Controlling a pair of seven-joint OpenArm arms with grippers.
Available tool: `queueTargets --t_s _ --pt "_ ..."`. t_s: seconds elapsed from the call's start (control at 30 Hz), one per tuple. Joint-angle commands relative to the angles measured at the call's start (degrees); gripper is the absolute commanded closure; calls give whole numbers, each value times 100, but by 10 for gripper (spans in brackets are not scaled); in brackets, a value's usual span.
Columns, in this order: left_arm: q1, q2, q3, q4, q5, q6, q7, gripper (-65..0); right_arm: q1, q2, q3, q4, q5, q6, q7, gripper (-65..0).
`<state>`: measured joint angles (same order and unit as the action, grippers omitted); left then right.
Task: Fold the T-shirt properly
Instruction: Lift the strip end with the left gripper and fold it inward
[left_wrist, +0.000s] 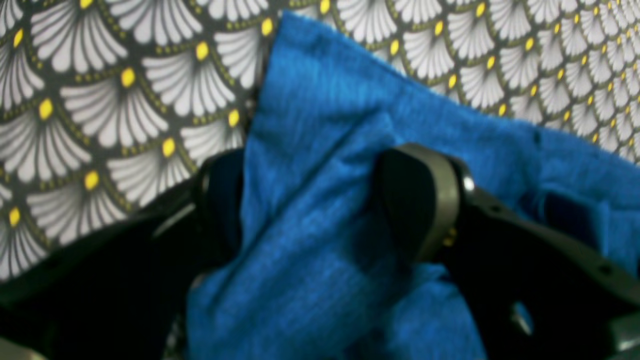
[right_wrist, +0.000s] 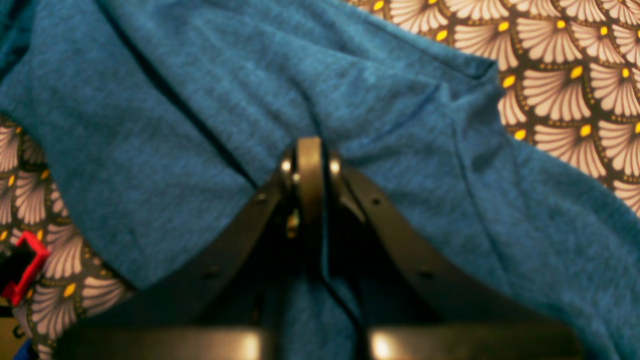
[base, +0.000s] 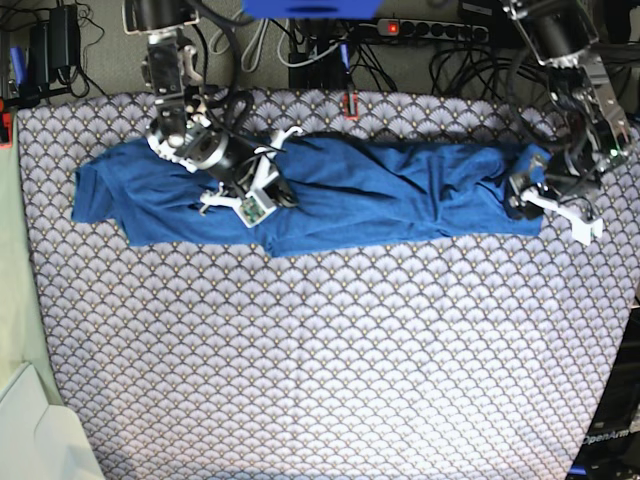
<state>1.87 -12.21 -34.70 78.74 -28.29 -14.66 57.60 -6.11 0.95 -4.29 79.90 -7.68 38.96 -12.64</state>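
Observation:
The blue T-shirt (base: 380, 195) lies as a long rumpled band across the far part of the table. My right gripper (base: 268, 193) is over its left-middle part. In the right wrist view this gripper (right_wrist: 310, 150) has its fingers pressed together, pinching a fold of the shirt (right_wrist: 175, 100). My left gripper (base: 520, 195) is at the shirt's right end. In the left wrist view it (left_wrist: 320, 190) has a thick bunch of the shirt (left_wrist: 320, 125) filling the space between its two fingers, and the cloth lies beneath them.
The grey-white scallop-patterned table cloth (base: 330, 350) covers the table. A power strip (base: 440, 28) and cables lie behind the far edge. A red clip (right_wrist: 22, 265) shows at the left of the right wrist view. A white object (base: 30, 430) sits at the near left corner.

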Motion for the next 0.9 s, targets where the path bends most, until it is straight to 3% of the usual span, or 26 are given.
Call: queueTargets --t_s 0.0,0.43,0.63,0.87 --pt "-15 -58 19 -45 73 55 134 -440 26 32 21 67 -62 -50 -67 0" --pt "2 -454 1329 -810 73 37 -77 -437 26 32 21 67 -62 -50 -67 0" --pt "231 -700 1610 -696 47 19 73 -332 26 103 21 67 -62 -50 -67 0" --pt "283 -841 1610 -696 73 11 521 -394 26 112 21 67 -62 -50 -67 0"
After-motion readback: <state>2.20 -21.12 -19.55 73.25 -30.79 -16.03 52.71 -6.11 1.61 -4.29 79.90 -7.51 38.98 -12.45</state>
